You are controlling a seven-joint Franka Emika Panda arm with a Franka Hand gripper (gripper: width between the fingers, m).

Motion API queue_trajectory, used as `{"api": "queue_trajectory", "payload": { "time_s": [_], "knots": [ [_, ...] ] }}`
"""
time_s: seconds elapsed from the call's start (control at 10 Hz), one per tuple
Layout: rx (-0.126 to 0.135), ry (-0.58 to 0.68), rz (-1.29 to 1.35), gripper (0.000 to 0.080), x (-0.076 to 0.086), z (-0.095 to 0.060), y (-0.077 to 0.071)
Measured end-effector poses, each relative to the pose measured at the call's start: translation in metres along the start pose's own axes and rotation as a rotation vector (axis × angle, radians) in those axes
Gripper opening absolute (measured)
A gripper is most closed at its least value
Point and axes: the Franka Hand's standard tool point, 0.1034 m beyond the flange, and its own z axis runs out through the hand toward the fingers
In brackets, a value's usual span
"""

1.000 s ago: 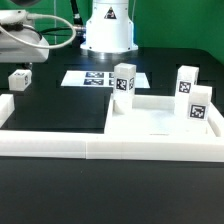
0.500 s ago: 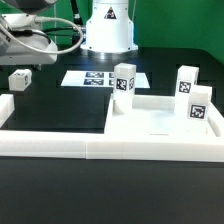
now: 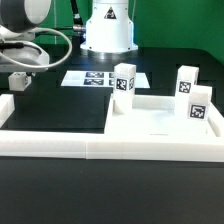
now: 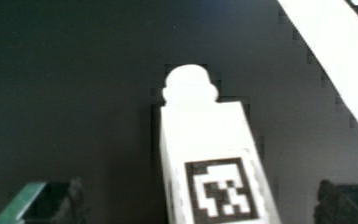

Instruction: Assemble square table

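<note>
White plastic makes up the square tabletop slab point(image 3: 160, 122), which lies flat on the black table point(image 3: 60, 190) at the exterior view's right, hemmed by the long border bars point(image 3: 60, 142). 3 tagged leg blocks stand upright on it: 1 at its far left corner point(image 3: 124, 81), 2 at its right edge point(image 3: 190, 92). The 4th leg point(image 4: 208, 150) lies at the far left, between the gripper's point(image 4: 197, 202) widely spread fingers point(image 4: 39, 200), not pinched. The marker board point(image 3: 95, 77) lies beyond.
</note>
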Motion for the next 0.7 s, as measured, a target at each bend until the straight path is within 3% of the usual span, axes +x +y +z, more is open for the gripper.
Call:
{"api": "queue_trajectory", "payload": {
  "time_s": [0.5, 0.6, 0.7],
  "knots": [
    [0.000, 0.000, 0.000, 0.0649, 0.000, 0.000, 0.000],
    [0.025, -0.043, 0.014, 0.0649, -0.006, 0.000, -0.002],
    [0.074, -0.154, 0.050, 0.0649, -0.015, -0.001, -0.002]
  ]
}}
